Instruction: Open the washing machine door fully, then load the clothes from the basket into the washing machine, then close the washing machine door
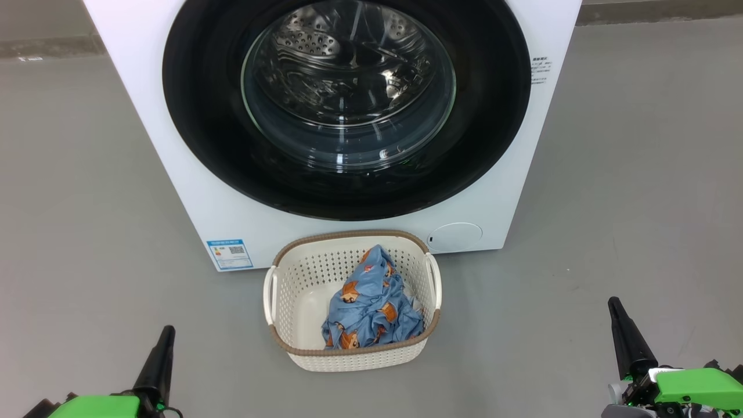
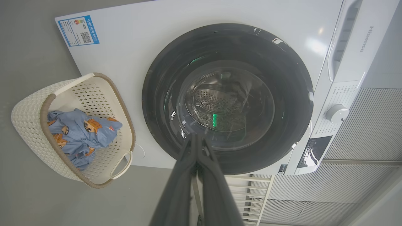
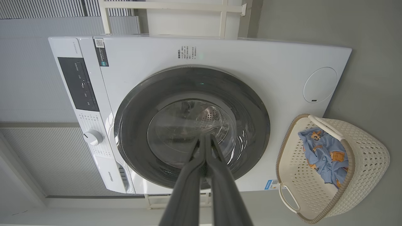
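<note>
The basket (image 1: 348,361) is set upright on the grey floor (image 1: 87,232), just in front of the washing machine (image 1: 191,191) and below its round door; contact with the machine's front cannot be told. The clothes (image 1: 371,307) are held in it as one crumpled heap, piled toward the right side as seen from the head, with the left part of the basket bottom left bare. The washing machine door (image 1: 348,87) is seen shut flush against the front, and the steel drum (image 1: 325,52) is glimpsed through its glass. A blue label sticker (image 1: 230,254) is noted at the lower left of the front and a round filter cap (image 1: 454,237) at the lower right. The left end effector (image 2: 196,138) is seen with fingers pressed together on nothing, as is the right end effector (image 3: 204,138); both are kept well apart from basket and machine. Ribbed grey wall panels (image 3: 31,78) are seen beside the machine.
</note>
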